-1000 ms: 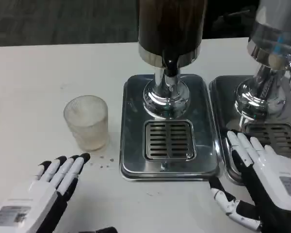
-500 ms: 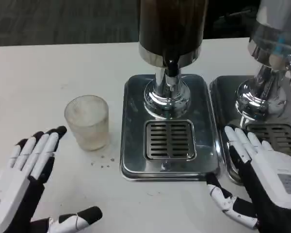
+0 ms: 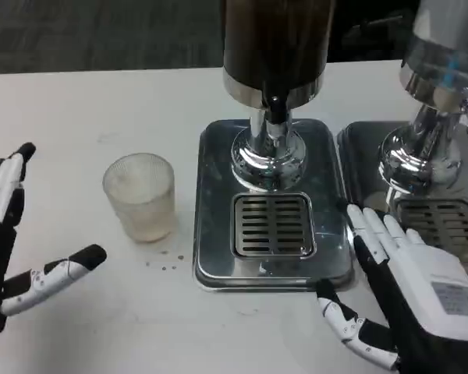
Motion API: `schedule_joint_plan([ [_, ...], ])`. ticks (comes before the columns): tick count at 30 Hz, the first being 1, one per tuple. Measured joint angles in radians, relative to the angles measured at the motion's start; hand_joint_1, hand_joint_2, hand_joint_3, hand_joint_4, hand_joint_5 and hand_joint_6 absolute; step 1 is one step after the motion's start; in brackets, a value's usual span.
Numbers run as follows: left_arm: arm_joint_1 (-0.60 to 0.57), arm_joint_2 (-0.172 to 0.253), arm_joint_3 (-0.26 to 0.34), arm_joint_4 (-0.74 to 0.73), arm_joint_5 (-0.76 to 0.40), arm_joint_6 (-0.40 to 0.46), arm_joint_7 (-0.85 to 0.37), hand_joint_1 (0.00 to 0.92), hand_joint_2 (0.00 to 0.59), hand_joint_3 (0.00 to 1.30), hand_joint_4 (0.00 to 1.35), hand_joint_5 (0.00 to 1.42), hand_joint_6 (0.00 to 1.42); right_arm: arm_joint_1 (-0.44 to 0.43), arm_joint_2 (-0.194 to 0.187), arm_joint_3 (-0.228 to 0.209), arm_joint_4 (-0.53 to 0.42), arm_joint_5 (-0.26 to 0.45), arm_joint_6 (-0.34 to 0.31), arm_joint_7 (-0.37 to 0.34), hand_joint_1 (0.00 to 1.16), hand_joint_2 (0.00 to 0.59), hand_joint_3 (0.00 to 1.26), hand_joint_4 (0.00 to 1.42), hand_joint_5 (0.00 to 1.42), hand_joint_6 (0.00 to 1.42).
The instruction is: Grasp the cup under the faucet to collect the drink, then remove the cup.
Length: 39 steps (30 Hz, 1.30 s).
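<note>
Standing on white table (image 3: 78, 101): cup (image 3: 140, 196), dispensers (image 3: 274, 86).

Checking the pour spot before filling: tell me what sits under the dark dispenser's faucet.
Under the faucet lies only the slotted drip grate in the steel tray. The cup stands on the table left of the tray. Below the grate's slots nothing can be made out.

I see the white table (image 3: 101, 101) carrying a ribbed cup (image 3: 140, 196) beside two steel dispenser trays (image 3: 273, 206) (image 3: 359, 156).
</note>
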Motion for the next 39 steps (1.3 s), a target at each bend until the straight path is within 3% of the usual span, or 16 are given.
schedule_joint_plan([
  [8,-0.224,0.045,-0.061,0.340,-0.011,-0.075,0.030,0.113,0.000,0.00,0.00,0.13,0.17,-0.004,0.026,0.023,-0.004,-0.017,0.007,0.000,0.39,0.474,0.01,0.00,0.00,0.00],
  [14,-0.326,0.058,-0.118,0.496,-0.036,-0.112,0.027,0.121,0.000,0.00,0.00,0.15,0.19,-0.005,0.035,0.042,-0.004,-0.019,0.007,-0.003,0.39,0.476,0.02,0.00,0.00,0.00],
  [26,-0.481,0.075,-0.238,0.701,-0.038,-0.139,-0.007,0.135,0.000,0.00,0.00,0.18,0.21,-0.021,0.058,0.075,-0.005,-0.045,0.007,-0.014,0.39,0.469,0.06,0.00,0.00,0.00],
  [39,-0.595,0.077,-0.321,0.829,-0.040,-0.140,-0.055,0.135,0.000,0.00,0.00,0.21,0.23,-0.024,0.069,0.095,-0.004,-0.053,0.007,-0.024,0.39,0.464,0.07,0.00,0.00,0.00],
])
